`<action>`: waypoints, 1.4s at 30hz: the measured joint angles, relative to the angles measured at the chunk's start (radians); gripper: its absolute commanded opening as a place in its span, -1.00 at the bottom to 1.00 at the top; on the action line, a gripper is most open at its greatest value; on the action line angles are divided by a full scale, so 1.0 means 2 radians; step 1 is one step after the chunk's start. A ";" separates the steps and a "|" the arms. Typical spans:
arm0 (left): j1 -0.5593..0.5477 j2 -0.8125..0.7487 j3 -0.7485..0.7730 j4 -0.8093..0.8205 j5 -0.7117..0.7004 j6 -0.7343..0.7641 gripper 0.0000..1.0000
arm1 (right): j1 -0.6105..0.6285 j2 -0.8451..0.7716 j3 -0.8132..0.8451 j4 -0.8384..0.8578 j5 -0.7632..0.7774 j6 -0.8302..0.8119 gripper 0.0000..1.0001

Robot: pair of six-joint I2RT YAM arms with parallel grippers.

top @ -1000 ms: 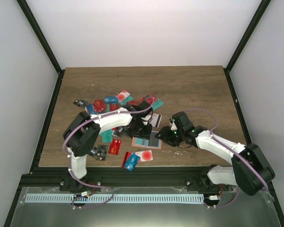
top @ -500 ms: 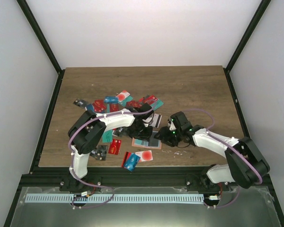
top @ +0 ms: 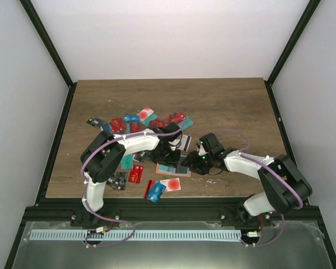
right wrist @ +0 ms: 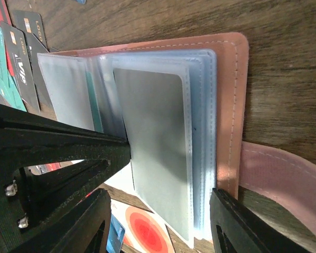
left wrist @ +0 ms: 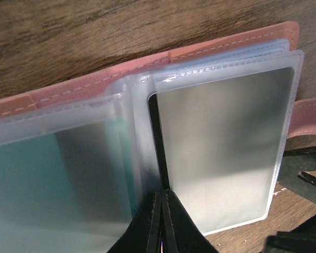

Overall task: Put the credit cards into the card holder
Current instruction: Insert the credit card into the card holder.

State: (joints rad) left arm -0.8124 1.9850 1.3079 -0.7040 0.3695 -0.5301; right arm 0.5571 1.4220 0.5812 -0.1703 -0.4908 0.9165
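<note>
Since the earlier frames, the right arm's elbow has swung inward over the table's near-right corner, while the right gripper has stayed at the card holder. The left gripper has stayed about where it was.

Card holder: lies open on the wooden table, close to the near edge and about midway between the left and right edges. Clear sleeves fan out from its salmon cover, and a strap extends from that cover.

Left gripper: fingers almost fully closed, pinching the edge of a dark card. Most of this card sits inside a frosted sleeve.

Right gripper: fingers partly open, holding nothing, with one finger on each side of the sleeve stack at the holder's edge. Whether either finger presses on the holder cannot be told.

Credit cards: loose and scattered from the holder toward the far-left corner. A few lie along the near edge, among them a white red-dot card just beside the holder.
</note>
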 measured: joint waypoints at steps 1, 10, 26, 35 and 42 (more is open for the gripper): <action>0.000 0.000 0.000 0.000 0.000 0.001 -0.92 | 0.000 0.002 0.000 0.001 -0.001 0.000 0.06; 0.000 0.000 0.000 0.000 0.000 0.006 -0.92 | -0.001 0.011 0.008 0.008 -0.007 0.000 0.06; 0.000 0.000 0.000 0.000 0.000 0.007 -0.92 | -0.001 0.018 0.016 0.016 -0.019 -0.004 0.05; 0.000 -0.006 -0.001 -0.001 -0.001 0.005 -0.92 | -0.001 0.026 0.016 0.045 -0.050 -0.004 0.06; 0.005 -0.031 0.001 -0.012 -0.001 -0.002 -0.90 | 0.006 0.039 0.033 0.045 -0.063 -0.004 0.06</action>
State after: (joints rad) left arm -0.8024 1.9232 1.3102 -0.7284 0.3668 -0.5339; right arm 0.5694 1.4990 0.6464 -0.0811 -0.6159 0.9089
